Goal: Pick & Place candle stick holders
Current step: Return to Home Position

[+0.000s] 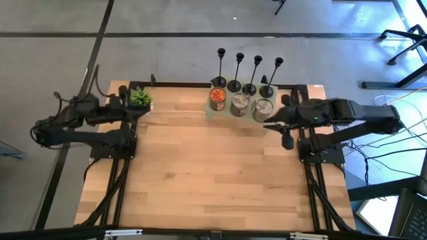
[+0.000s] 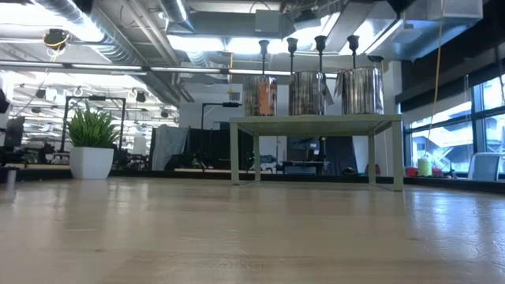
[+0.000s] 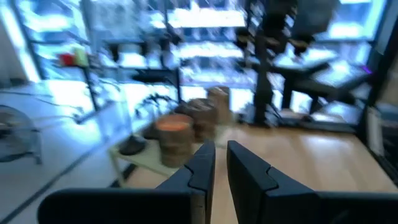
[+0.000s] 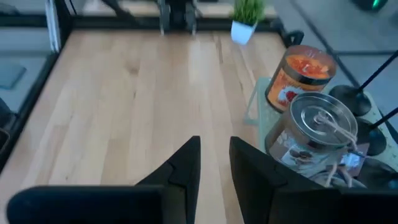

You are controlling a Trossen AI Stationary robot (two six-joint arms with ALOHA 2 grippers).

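Wooden tabletop (image 1: 213, 167) lies bare from its near edge to a small green stand (image 1: 241, 113) at the far edge. Four black candle stick holders (image 1: 248, 75) stand upright there in a row behind three jars (image 1: 240, 102), just beside the empty, slightly parted right gripper (image 1: 270, 125). Left gripper (image 1: 137, 110), narrowly parted and empty, waits by a potted plant (image 1: 140, 97).

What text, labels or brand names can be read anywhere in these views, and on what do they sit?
None can be read.
Orange jar: printed label, blurred.
Nearest tin: label with print, too blurred to read.
Tag beside that tin: too small to read.
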